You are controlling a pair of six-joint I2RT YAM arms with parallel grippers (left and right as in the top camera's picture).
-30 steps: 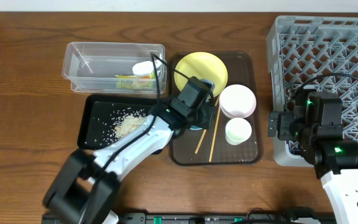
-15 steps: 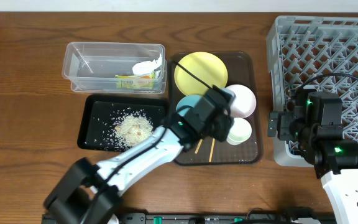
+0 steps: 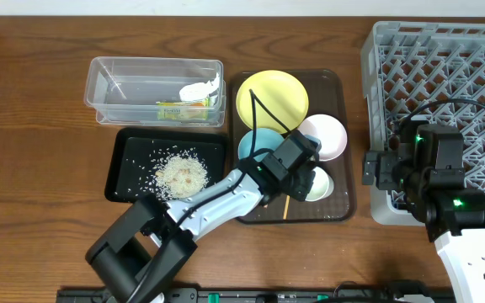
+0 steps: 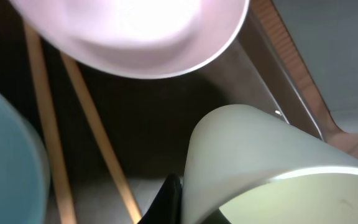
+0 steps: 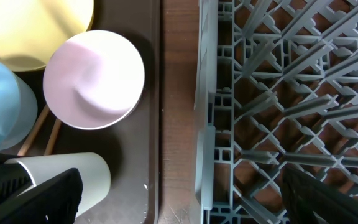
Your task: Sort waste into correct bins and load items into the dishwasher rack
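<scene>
My left gripper (image 3: 308,175) reaches across the brown serving tray (image 3: 337,84) to the small white cup (image 3: 322,185). In the left wrist view its jaws straddle the cup's (image 4: 260,162) wall, one black finger (image 4: 169,200) pressed on the outside. The pink bowl (image 3: 327,135), blue bowl (image 3: 255,143), yellow plate (image 3: 272,97) and two chopsticks (image 3: 286,202) lie on that tray. My right gripper (image 3: 377,168) hangs open and empty beside the grey rack (image 3: 445,67). The wrapper (image 3: 175,109) and white scrap (image 3: 199,89) lie in the clear tub (image 3: 108,84). Rice (image 3: 179,172) lies in the black tray (image 3: 125,164).
The right wrist view shows the rack's left wall (image 5: 207,124), a strip of bare wood between it and the serving tray's rim (image 5: 157,93), and the pink bowl (image 5: 95,78) and cup (image 5: 61,177) close to that rim.
My left gripper has moved right and toward the front, from over the blue bowl to the white cup, uncovering the bowl. The right arm has not moved.
</scene>
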